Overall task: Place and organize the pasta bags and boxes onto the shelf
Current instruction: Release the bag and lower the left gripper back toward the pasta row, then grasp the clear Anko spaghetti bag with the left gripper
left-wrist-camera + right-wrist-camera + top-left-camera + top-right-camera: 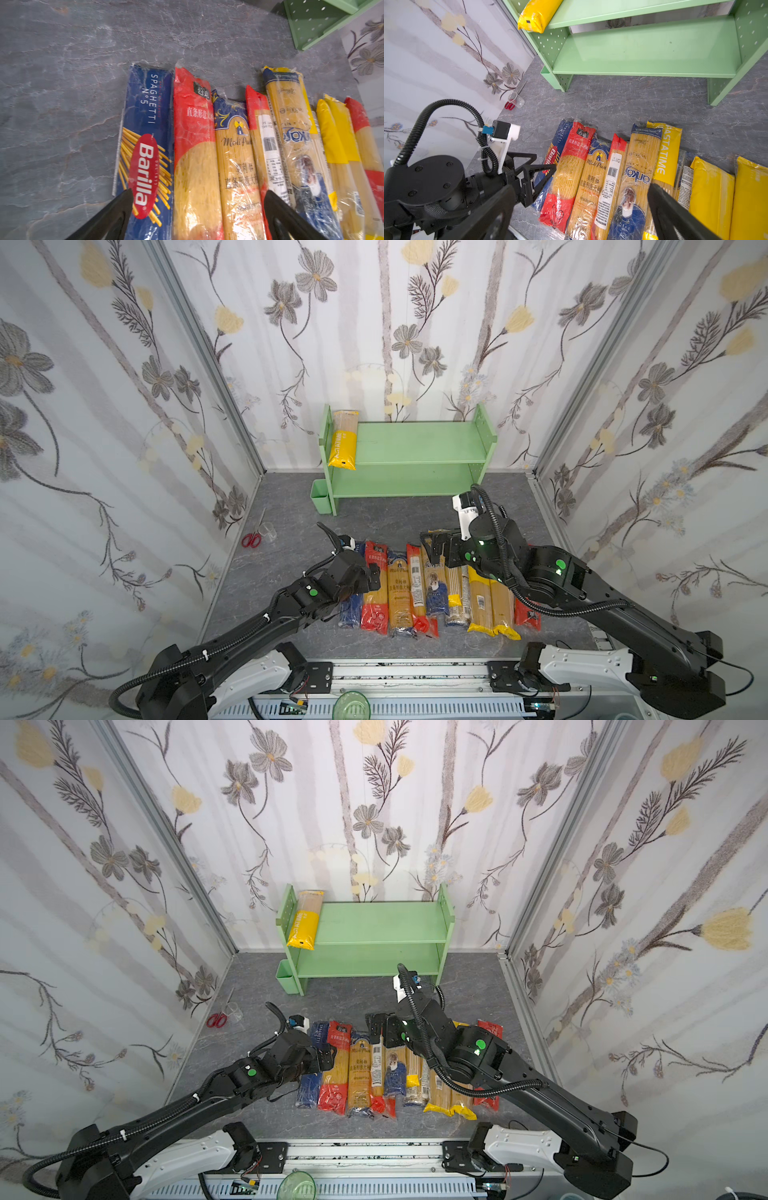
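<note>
Nearest us, the row of pasta packs (399,597) lies side by side on the counter (395,518), flanks touching, long axes running away from us. The left fingers (112,218) stand fully apart over the left end of that row. They span the dark blue Barilla box (145,108), the red-ended bag (193,128) and the bag next to it, and have hold of nothing. The right fingers (675,214) are likewise spread wide and empty, over the navy-labelled clear bag (635,166) near the middle.

We judge each pack light but awkward: long, stiff along its length, and full of brittle strands that would snap if bent or dropped. The box offers flat cardboard sides and a free flank toward the open counter. We would take it across its narrow width near mid-length, where it should balance. The bags wear glossy, crinkled film that looks slippery, and with neighbours pressed close we see little room to slide a finger between them.

Farther back stands the shelf (415,443), well apart from the row. One yellow bag (343,439) lies at the left end of its top tier, its end overhanging the front edge.
</note>
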You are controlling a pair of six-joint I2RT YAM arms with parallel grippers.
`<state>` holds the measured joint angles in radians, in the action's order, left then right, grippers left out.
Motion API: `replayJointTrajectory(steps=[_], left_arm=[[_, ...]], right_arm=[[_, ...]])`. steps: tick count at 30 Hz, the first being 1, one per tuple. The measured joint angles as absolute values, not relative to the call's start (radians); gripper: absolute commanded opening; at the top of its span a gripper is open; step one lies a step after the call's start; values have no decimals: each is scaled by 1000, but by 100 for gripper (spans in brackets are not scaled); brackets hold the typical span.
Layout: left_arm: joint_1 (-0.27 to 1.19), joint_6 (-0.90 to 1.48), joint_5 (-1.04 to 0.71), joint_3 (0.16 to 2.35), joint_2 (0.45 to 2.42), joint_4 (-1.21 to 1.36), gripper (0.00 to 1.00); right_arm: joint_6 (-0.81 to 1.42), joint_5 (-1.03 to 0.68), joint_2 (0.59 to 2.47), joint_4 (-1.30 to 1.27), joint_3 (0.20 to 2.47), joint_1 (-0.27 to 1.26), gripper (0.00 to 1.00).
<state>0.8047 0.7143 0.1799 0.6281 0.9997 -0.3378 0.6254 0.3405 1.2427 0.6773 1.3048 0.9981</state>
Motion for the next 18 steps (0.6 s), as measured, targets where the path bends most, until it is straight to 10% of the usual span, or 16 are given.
replayJointTrajectory(steps=[18], left_arm=[[1114,874,186,850,1412,-139,100]], right_arm=[[646,319,986,723,1102,813,100]])
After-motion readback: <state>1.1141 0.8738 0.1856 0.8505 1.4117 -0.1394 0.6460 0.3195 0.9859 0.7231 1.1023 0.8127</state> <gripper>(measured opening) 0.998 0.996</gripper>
